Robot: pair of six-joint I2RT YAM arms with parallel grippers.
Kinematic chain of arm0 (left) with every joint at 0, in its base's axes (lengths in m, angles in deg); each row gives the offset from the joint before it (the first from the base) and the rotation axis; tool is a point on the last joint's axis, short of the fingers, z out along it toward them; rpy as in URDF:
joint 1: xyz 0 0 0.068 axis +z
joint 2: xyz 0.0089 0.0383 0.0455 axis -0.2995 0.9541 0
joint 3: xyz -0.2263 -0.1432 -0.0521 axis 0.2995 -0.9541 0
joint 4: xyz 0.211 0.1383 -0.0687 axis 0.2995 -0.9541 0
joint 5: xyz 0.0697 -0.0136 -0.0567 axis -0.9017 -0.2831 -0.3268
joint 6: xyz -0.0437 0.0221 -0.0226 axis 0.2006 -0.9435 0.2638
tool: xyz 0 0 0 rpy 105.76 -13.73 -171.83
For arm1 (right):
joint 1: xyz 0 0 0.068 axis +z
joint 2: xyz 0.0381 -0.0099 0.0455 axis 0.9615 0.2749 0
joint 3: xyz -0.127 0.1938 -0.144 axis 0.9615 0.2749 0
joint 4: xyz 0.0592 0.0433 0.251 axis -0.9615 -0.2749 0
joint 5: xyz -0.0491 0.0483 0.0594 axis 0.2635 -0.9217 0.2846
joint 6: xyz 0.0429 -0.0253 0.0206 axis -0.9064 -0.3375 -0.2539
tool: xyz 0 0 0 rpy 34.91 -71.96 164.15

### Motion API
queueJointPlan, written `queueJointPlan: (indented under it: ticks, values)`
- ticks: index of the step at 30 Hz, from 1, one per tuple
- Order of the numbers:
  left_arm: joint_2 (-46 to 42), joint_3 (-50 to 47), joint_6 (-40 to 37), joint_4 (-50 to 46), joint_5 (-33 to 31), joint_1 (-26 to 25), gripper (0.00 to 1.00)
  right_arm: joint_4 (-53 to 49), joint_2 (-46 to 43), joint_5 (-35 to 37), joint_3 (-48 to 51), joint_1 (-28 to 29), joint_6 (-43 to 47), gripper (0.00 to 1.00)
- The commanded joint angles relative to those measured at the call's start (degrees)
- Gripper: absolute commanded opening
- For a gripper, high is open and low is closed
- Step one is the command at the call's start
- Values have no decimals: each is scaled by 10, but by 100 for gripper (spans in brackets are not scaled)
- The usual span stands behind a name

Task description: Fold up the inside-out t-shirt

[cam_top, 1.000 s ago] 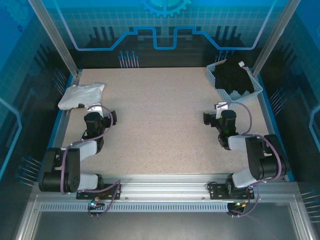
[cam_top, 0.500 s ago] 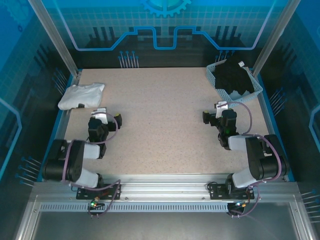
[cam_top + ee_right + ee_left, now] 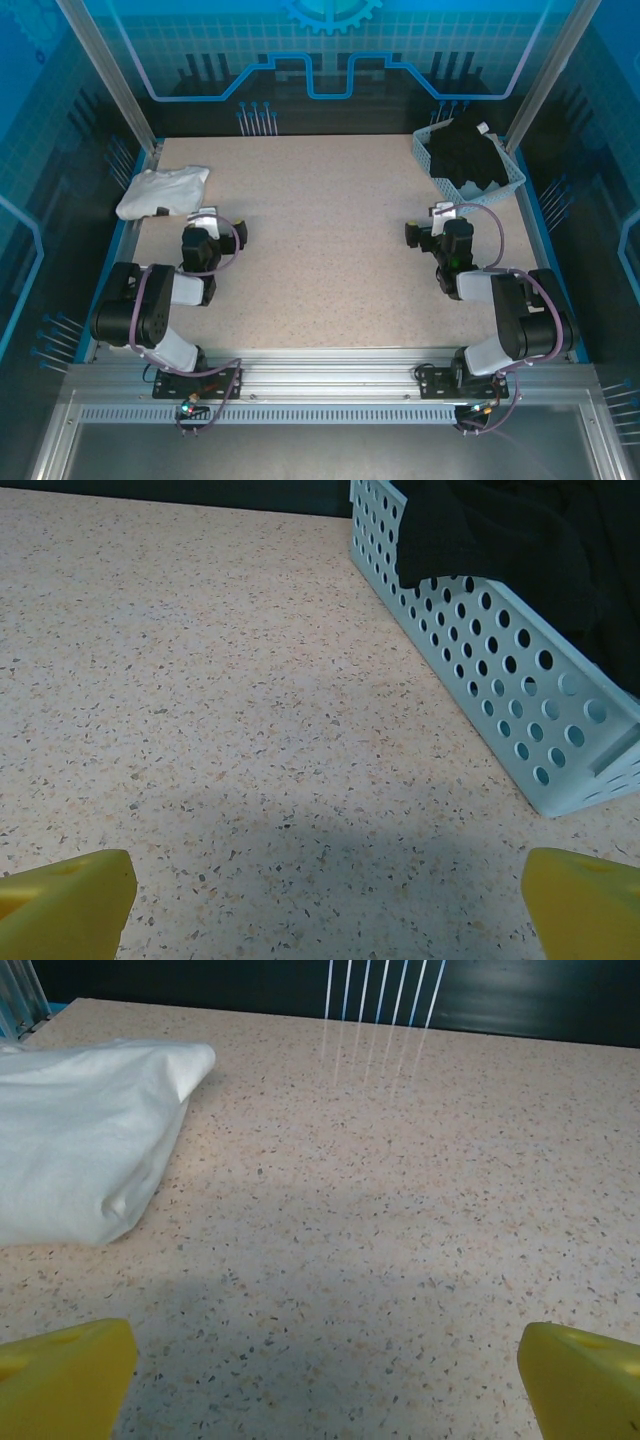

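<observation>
The white inside-out t-shirt lies bunched in a compact bundle at the table's far left corner; in the left wrist view the shirt sits at the upper left. My left gripper is just to the right of it and a little nearer, open, its yellow fingertips wide apart over bare table and apart from the cloth. My right gripper stands open on the right side, with only tabletop between its yellow fingertips.
A pale blue perforated basket stands at the far right corner with a black garment piled in it; its wall is close ahead and right of my right gripper. Metal frame posts rise at both far corners.
My left arm has moved forward, its elbow swinging away and slightly right, and its gripper has shifted slightly away and to the right. The right arm and the shirt have stayed put.
</observation>
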Motion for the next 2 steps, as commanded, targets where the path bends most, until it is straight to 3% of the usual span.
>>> queueJointPlan:
  ticks: [1, 2]
  values:
    - [-8, 6, 3, -7, -8, -3, 99, 21, 5, -2, 4, -8, 7, 100]
    - [-9, 6, 4, -8, -8, -3, 99, 21, 5, -2, 5, -8, 7, 100]
